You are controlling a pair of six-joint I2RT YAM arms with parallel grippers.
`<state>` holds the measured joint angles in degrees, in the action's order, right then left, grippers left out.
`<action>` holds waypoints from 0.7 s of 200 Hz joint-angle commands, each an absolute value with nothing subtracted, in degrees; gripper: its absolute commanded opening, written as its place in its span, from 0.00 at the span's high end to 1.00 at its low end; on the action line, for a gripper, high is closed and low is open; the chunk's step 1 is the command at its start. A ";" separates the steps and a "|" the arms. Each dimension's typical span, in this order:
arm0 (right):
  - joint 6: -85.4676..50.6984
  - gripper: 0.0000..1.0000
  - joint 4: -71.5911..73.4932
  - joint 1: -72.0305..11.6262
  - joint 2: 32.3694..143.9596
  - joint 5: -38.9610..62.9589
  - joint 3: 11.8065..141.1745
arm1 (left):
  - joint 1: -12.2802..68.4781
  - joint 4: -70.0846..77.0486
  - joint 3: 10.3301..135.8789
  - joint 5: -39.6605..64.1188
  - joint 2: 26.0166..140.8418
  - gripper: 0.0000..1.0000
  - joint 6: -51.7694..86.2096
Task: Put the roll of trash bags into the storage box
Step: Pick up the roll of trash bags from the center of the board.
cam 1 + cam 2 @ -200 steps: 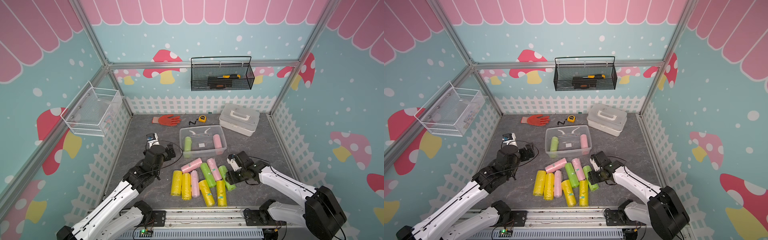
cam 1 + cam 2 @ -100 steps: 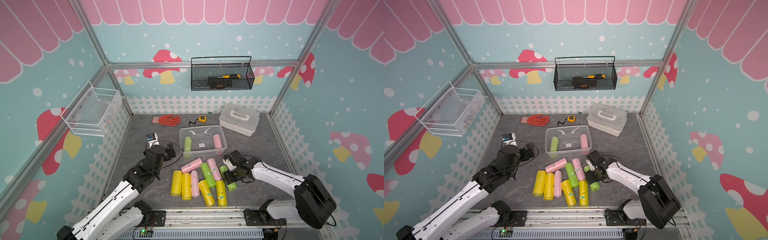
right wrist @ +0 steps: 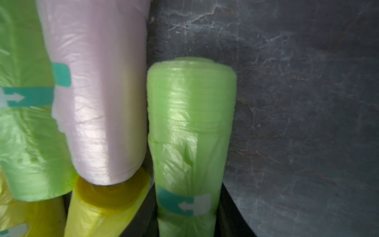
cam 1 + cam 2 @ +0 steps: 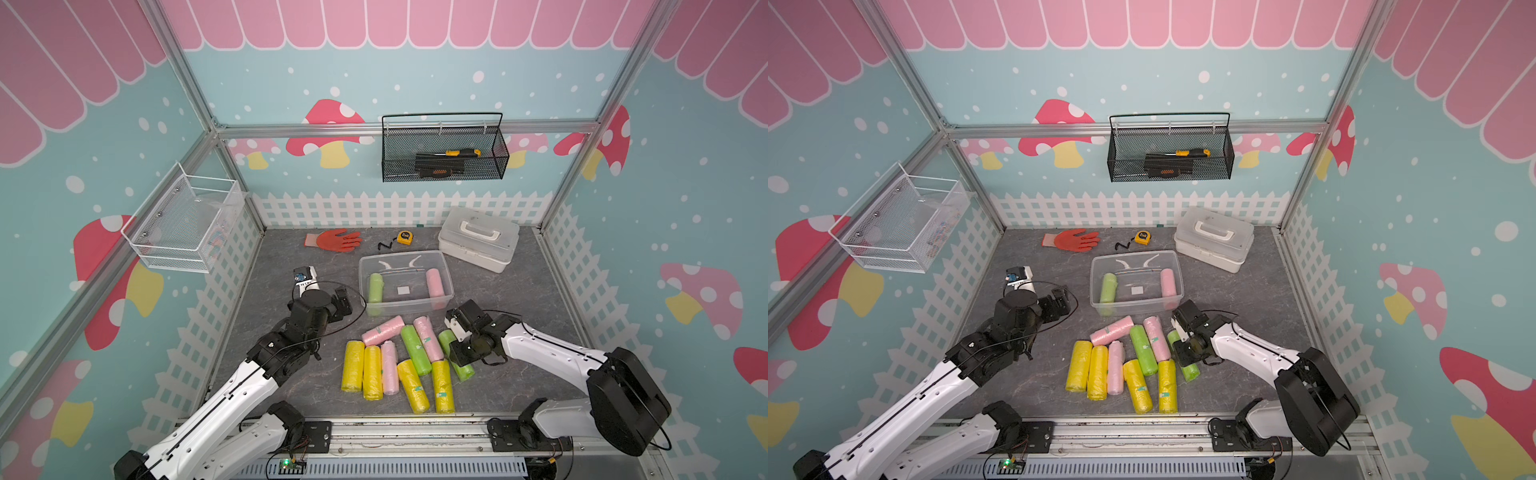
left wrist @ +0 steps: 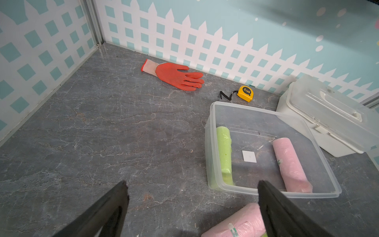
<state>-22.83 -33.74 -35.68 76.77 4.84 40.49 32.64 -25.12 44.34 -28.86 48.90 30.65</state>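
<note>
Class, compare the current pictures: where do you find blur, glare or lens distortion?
Right wrist view: close and soft, with bright sheen on the green roll. Left wrist view: floor sharp, the left end effector dark and slightly soft at the frame edge. Both top views: evenly lit, white glare streaks in the storage box, corner posts splayed by the wide lens.

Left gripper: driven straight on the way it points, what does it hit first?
Likely bare table, short of the glove. The open left gripper tilts down, with the box off to one side. Depth unclear.
</note>
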 commanded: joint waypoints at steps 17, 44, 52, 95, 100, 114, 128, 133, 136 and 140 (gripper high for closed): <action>-23.61 0.76 -37.01 -36.04 70.06 -1.52 40.66 | 32.23 -25.23 45.48 -28.61 48.46 0.01 31.20; -24.32 0.80 -38.37 -36.12 62.15 -5.19 39.61 | 32.23 -25.32 45.91 -27.80 49.00 0.01 31.05; -24.58 0.82 -38.73 -36.12 59.99 -6.23 39.24 | 32.25 -25.31 45.88 -27.94 48.93 0.01 31.03; -25.14 0.93 -40.68 -36.07 50.41 -9.48 38.50 | 32.18 -25.31 45.53 -28.30 48.25 0.01 31.29; -25.14 0.93 -40.78 -36.10 49.23 -9.64 38.35 | 32.19 -25.31 45.53 -28.30 48.25 0.01 31.29; -25.09 0.94 -40.77 -36.08 46.21 -9.85 37.77 | 32.12 -25.34 45.53 -28.11 48.42 0.01 31.54; -25.04 0.94 -40.86 -36.05 43.98 -9.76 37.60 | 32.15 -25.31 45.79 -27.35 48.82 0.01 31.47; -25.05 0.94 -40.82 -36.08 43.30 -9.79 37.62 | 32.16 -25.32 45.87 -27.26 48.99 0.01 31.53; -25.05 0.94 -40.86 -36.08 42.96 -9.96 37.71 | 32.17 -25.31 46.00 -27.25 49.01 0.01 31.55; -25.13 0.94 -40.84 -36.11 42.63 -10.21 37.86 | 32.16 -25.31 46.03 -27.31 49.12 0.01 31.55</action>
<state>-24.49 -40.80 -35.68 45.36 -8.25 38.13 32.58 -25.12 44.36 -28.29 48.90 31.09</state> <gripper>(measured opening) 0.300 0.988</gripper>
